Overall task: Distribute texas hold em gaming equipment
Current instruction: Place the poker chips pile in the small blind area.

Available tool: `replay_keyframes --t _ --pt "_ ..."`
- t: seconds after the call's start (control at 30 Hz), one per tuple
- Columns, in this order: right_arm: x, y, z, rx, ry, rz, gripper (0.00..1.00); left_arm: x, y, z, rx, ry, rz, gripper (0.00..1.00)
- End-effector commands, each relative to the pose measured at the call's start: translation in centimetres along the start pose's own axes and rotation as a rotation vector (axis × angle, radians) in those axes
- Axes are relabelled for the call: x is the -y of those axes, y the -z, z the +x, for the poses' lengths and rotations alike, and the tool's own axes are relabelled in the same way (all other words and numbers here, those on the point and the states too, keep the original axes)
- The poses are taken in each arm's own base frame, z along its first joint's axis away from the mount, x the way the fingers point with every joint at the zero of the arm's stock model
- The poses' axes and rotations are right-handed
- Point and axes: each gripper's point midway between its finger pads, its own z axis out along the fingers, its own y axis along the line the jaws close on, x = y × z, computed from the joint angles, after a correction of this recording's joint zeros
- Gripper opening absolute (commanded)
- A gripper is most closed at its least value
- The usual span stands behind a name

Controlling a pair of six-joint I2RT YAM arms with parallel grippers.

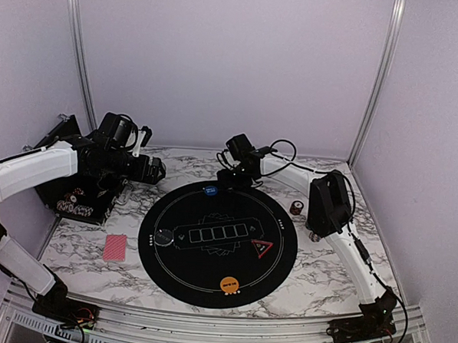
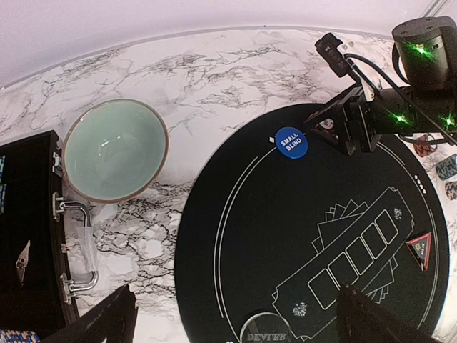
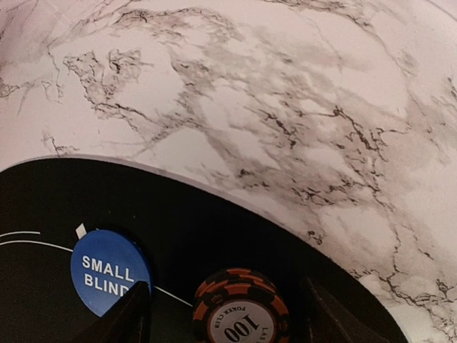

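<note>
Right gripper low over mat, toward far edge of bench. Fingers spread, released. 100 chip flat on mat between them, fingers clear of it. Just beside chip: blue disc. Left gripper released, empty, hovers near far-left corner. By left edge: card.

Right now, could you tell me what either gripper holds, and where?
Nothing: the right gripper straddles the 100 chip without touching it; the left gripper is open, empty.
</note>
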Motion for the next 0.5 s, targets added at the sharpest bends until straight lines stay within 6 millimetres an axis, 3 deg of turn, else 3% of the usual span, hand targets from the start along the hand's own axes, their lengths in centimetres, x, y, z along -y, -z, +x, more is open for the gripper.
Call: replay_keyframes --t 0.0,0.23,0.47 --pt "-1.5 0.8 -2.0 0.06 -0.001 -0.042 0.68 0.2 0.9 -0.5 0.015 -0.005 0.016 0.99" --pt "-1.0 3.0 -3.5 0.095 0.006 -0.002 0.69 0.2 1.0 -0.5 0.017 -0.005 0.017 0.99" --pt "0.2 8.1 -4.8 0.134 0.021 0.076 0.69 0.2 1.1 -0.6 0.023 -0.004 0.013 0.99"
